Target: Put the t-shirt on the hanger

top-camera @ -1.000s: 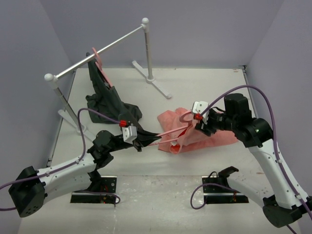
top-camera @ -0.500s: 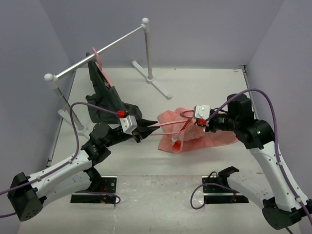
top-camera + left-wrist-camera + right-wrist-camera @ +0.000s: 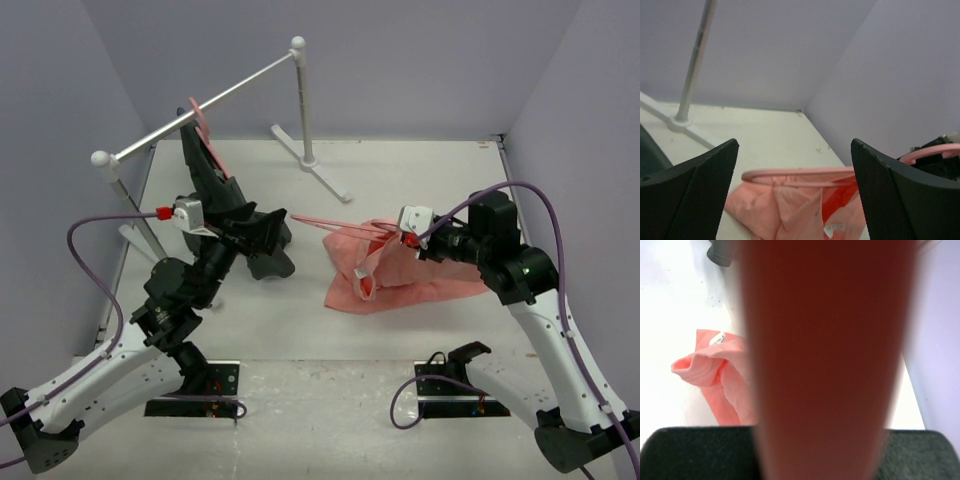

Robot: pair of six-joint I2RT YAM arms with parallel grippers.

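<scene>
The pink hanger [image 3: 340, 226] hangs level above the table, its hook end inside my right gripper [image 3: 408, 240], which is shut on it. From it the salmon t-shirt [image 3: 410, 278] droops in a crumpled heap onto the table. My left gripper [image 3: 262, 243] stands open just to the left of the hanger's free tip, touching nothing. In the left wrist view the hanger [image 3: 800, 176] and t-shirt [image 3: 790, 210] lie beyond the wide-apart fingers [image 3: 695, 190]. The right wrist view is mostly filled by the blurred hanger [image 3: 825, 340], with the t-shirt [image 3: 715, 375] beside it.
A white clothes rack [image 3: 200, 105] spans the back left, its foot [image 3: 325, 180] reaching toward the centre. A dark grey garment [image 3: 215, 195] on another pink hanger hangs from it and pools on the table right behind my left gripper. Walls close in on three sides.
My left gripper opened, let go of the hanger's tip and drew back to the left. The right gripper shut on the hook end, and the hanger's free end swung toward the back.
</scene>
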